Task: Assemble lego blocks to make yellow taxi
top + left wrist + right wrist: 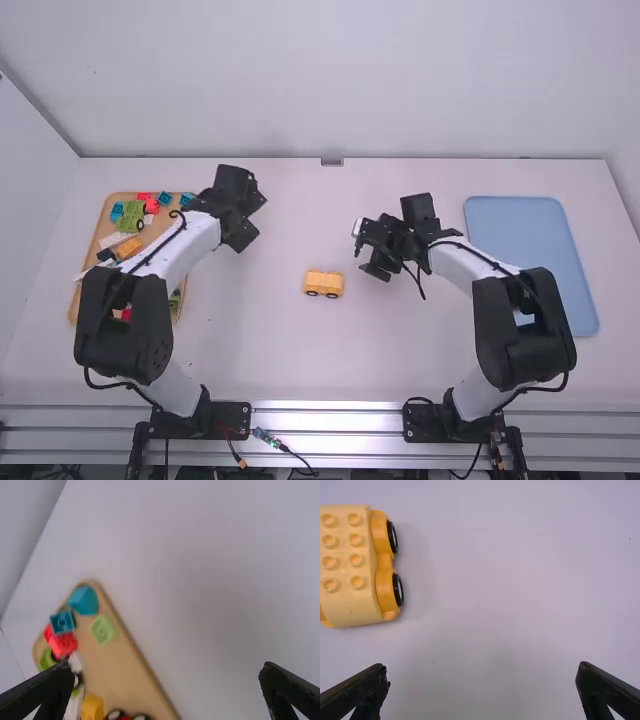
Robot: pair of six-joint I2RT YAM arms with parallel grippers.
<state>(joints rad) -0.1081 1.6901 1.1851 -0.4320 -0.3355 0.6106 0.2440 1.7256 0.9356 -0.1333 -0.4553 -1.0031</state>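
Note:
A yellow vehicle (pixel 323 283) with black wheels stands on the middle of the table; in the right wrist view the yellow vehicle (pixel 350 565) shows a studded top. Right of it in the high view is my right gripper (pixel 368 246), above the table; in its wrist view the right gripper (pixel 482 675) is open, nothing between its fingers. My left gripper (pixel 256 220) hangs over the table just right of the wooden tray; in its own view the left gripper (pixel 164 675) is open and holds nothing. A yellow-orange block (pixel 92 708) lies in the tray.
At the left the wooden tray (pixel 122 680) holds several red, blue, green and white blocks and some wheels, with the left arm partly over it. A blue flat tray (pixel 530 230) lies at the right, beside the right arm.

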